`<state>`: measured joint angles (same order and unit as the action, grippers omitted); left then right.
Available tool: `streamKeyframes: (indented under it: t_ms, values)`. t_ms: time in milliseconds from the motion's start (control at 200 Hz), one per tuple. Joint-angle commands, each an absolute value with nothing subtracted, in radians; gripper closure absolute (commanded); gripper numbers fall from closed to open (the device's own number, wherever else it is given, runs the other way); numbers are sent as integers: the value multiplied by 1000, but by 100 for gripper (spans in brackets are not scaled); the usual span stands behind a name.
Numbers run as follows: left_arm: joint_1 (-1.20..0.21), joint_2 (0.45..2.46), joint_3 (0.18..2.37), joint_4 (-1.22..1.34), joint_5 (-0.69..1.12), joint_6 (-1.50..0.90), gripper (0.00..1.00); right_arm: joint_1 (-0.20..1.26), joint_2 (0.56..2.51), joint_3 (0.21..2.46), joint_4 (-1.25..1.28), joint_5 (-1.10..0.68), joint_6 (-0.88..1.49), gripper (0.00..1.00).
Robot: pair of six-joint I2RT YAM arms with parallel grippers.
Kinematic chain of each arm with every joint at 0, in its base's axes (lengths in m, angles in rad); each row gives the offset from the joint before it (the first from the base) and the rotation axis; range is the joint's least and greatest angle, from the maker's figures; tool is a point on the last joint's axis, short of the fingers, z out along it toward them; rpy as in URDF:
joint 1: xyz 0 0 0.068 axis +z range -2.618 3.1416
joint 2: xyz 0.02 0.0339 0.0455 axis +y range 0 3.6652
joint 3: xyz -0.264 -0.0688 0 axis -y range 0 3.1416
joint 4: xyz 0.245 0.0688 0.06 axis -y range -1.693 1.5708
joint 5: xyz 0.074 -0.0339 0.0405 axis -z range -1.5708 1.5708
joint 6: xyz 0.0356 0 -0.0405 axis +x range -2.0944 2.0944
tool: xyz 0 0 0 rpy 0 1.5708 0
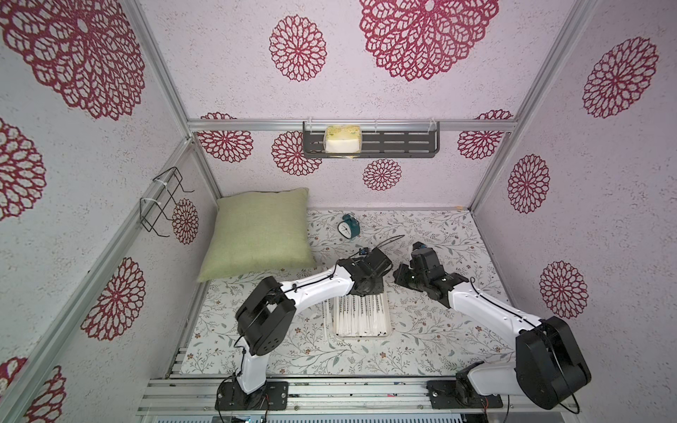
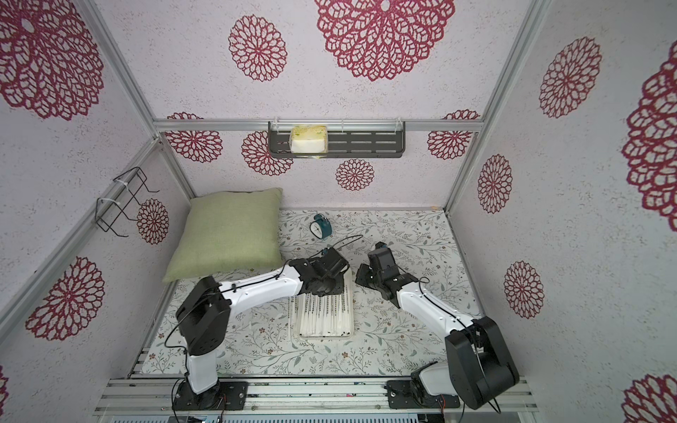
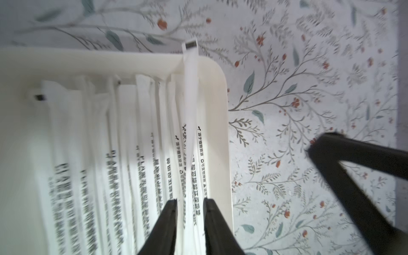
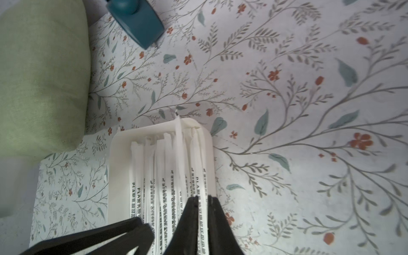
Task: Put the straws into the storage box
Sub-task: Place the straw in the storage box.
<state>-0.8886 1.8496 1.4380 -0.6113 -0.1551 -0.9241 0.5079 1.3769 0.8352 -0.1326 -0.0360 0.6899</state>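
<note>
1. The left hand [image 3: 190, 199] hangs over the far end of the box [image 3: 225, 110]. Its fingers [image 3: 167, 220] are slightly parted, and one straw [image 3: 188, 99] runs between them. The grip looks released rather than pinching.
2. That straw lies along the side of the box nearest the right hand. Its dark-tipped end rides up over the far rim and sticks out past it, so it is not fully in.
3. The right hand [image 4: 202, 197] is clenched with nothing visible in it. It hovers over the counter [image 1: 439, 329] just beside the same far corner, close to the left hand.
4. The other straws [image 1: 361, 315] lie side by side lengthwise and nearly fill the box [image 1: 362, 336]. At least one loose straw [image 1: 325, 322] seems to lie on the counter just beside the box, on the left arm's side.
5. The straws are probably very light, thin and easily bent or crushed, with a slick paper wrapper. A gentle pinch near the middle should keep one level. One lying flat on the counter will be hard to get under.
6. A green pillow [image 1: 256, 234] and a teal clock [image 1: 348, 227] sit well apart from the box, and a shelf [image 1: 370, 141] hangs on the back wall. The likely obstacles are the low rim, which can catch straw ends, and the two hands crowding one corner.
</note>
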Motion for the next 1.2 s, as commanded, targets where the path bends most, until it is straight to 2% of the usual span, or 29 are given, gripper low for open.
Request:
streamKeyframes:
  t_ms: [0, 70, 335, 505, 655, 1046, 1196]
  values:
    - [-819, 1667, 1341, -679, -275, -871, 71, 568, 1423, 908, -125, 30, 684, 83]
    - [-774, 1562, 1245, -672, -301, -835, 68, 592, 1472, 940, -128, 58, 683, 80]
    - [-628, 1332, 991, -632, -275, -798, 64, 633, 1648, 1039, -121, 91, 667, 81]
    - [-614, 1313, 939, -586, -248, -805, 64, 655, 1741, 1078, -140, 130, 676, 84]
    - [-614, 1317, 933, -575, -235, -800, 64, 672, 1785, 1099, -164, 183, 684, 93]
    - [-595, 1293, 890, -568, -233, -799, 64, 672, 1882, 1117, -179, 159, 670, 92]
    - [-591, 1270, 883, -579, -243, -802, 63, 675, 1832, 1110, -176, 138, 668, 92]
